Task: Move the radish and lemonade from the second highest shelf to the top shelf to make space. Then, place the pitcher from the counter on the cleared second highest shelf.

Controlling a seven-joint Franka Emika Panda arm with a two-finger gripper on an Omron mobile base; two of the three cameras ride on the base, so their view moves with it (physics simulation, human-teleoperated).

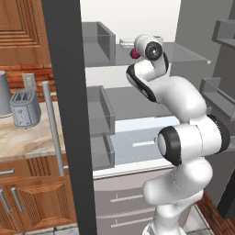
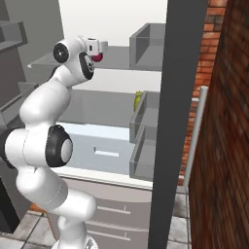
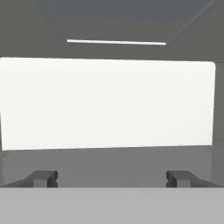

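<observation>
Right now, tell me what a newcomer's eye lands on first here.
The big white arm reaching into the open fridge, its gripper open over the top shelf. Beside the wrist sits the dark red radish, and one level lower the lemonade stands at the right.

radish [image 1: 134,53] half-hidden by arm, lemonade [image 2: 138,99] partly hidden

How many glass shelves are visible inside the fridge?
2. The top shelf runs at the gripper's level; the second shelf sits one level below. Lower ones may be hidden behind the arm.

2 base views flank arm, share open fridge [image 1: 137,105]; hand view faces its rear wall close.
</observation>
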